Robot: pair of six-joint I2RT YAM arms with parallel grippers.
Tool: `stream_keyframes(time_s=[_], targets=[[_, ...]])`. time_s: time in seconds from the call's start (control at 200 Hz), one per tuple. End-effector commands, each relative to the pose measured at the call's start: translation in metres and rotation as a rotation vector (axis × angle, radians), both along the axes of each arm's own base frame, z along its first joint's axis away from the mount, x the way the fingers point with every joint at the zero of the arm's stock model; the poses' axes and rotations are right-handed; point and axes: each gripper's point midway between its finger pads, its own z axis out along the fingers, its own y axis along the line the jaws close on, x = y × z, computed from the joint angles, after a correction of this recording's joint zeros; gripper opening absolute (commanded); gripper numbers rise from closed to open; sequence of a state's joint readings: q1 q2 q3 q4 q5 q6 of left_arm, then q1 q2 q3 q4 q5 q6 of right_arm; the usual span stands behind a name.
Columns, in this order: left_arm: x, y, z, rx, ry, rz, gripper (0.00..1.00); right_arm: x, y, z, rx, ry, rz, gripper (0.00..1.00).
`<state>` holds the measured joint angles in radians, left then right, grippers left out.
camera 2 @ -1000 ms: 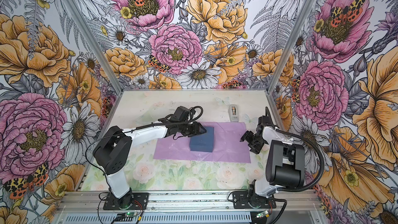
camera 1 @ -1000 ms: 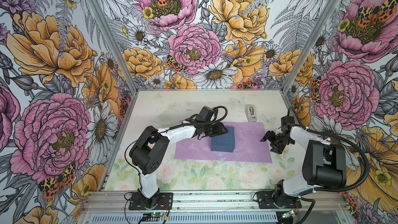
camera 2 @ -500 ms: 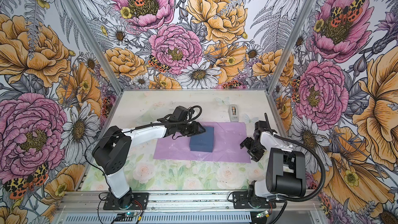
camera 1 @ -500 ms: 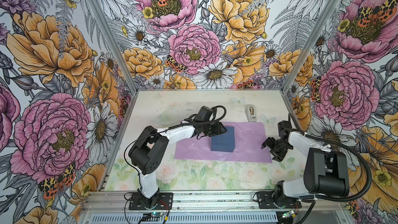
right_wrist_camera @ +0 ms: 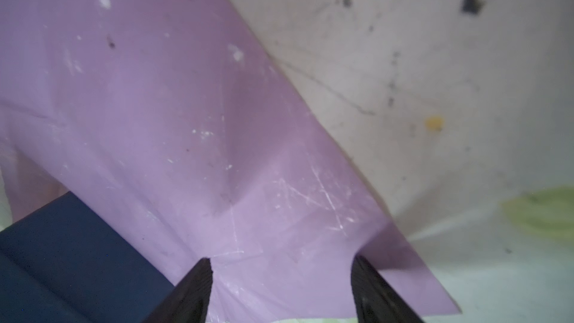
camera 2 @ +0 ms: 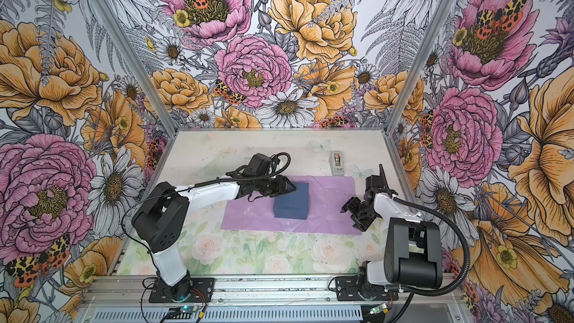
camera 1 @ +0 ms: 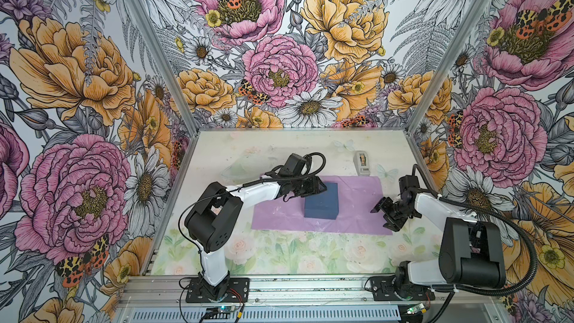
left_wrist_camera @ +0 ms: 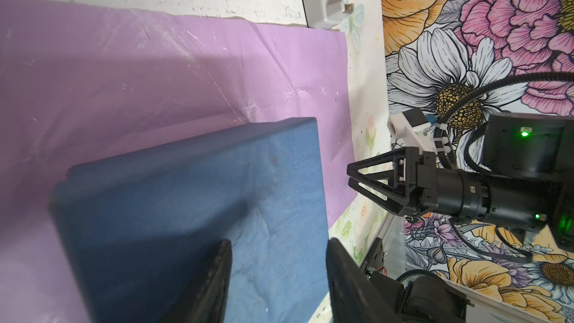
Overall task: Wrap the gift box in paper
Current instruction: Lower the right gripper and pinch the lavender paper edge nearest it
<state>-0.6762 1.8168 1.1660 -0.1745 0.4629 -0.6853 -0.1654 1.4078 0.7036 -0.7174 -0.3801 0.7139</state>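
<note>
Two grippers, one paper (camera 1: pixel 357 201), one gift box (camera 1: pixel 321 206), one tape dispenser (camera 1: pixel 362 163). Right gripper (camera 1: pixel 383 220), jaws spread, over paper's lower-right edge; box well left of it. Box mid-sheet, frame centre; left gripper (camera 1: pixel 323 187), jaws apart, over its upper-left corner.

The box (camera 1: pixel 321 201) is plain navy blue; the paper (camera 1: pixel 357 209) is lilac with whitish scuff marks. The table (camera 1: pixel 279 256) is off-white at the far side, with a faded print of pink roses and green leaves at the near side. The walls (camera 1: pixel 279 66) carry pink, orange and white flowers outlined in black; the dispenser (camera 1: pixel 362 164) is grey.
</note>
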Motion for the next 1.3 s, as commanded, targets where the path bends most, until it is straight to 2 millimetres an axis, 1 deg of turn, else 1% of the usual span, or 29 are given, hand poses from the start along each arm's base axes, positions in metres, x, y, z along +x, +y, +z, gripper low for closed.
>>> stream_keyframes(time_s=[0.0,0.13,0.2,0.28,0.42,0.5,0.625,0.766,0.861,1.046,1.166,1.241,1.296], targets=[[-0.004,0.03,-0.023,0.097,0.062,0.071,0.51,0.013,-0.009,0.012,-0.027,-0.06,-0.01,0.75],[-0.002,0.034,-0.022,0.1,0.058,0.086,0.51,-0.025,-0.021,0.011,-0.107,0.071,-0.081,0.8],[-0.001,0.035,-0.021,0.1,0.056,0.089,0.51,-0.04,-0.029,0.009,-0.151,0.117,-0.105,0.82],[-0.001,0.036,-0.021,0.099,0.055,0.088,0.51,-0.049,-0.038,0.006,-0.199,0.149,-0.123,0.82],[0.0,0.039,-0.021,0.1,0.053,0.088,0.51,-0.052,-0.046,0.0,-0.249,0.177,-0.125,0.82],[0.001,0.04,-0.022,0.102,0.053,0.092,0.51,-0.048,-0.046,-0.003,-0.245,0.164,-0.125,0.81],[0.002,0.04,-0.022,0.1,0.051,0.092,0.51,-0.038,-0.036,-0.01,-0.178,0.122,-0.138,0.77],[0.002,0.04,-0.022,0.101,0.049,0.093,0.51,-0.039,-0.024,-0.022,-0.111,0.125,-0.145,0.74],[0.003,0.04,-0.021,0.099,0.051,0.095,0.51,-0.035,-0.02,-0.024,-0.081,0.1,-0.15,0.72],[0.004,0.04,-0.022,0.1,0.051,0.096,0.51,-0.004,-0.006,-0.015,0.017,-0.061,-0.141,0.69],[0.004,0.04,-0.022,0.1,0.05,0.098,0.51,0.01,0.001,-0.014,0.075,-0.132,-0.133,0.68],[0.004,0.04,-0.022,0.099,0.05,0.098,0.5,0.019,0.001,-0.008,0.073,-0.185,-0.106,0.68],[0.005,0.039,-0.022,0.098,0.047,0.097,0.5,0.031,-0.002,0.002,0.055,-0.242,-0.079,0.69]])
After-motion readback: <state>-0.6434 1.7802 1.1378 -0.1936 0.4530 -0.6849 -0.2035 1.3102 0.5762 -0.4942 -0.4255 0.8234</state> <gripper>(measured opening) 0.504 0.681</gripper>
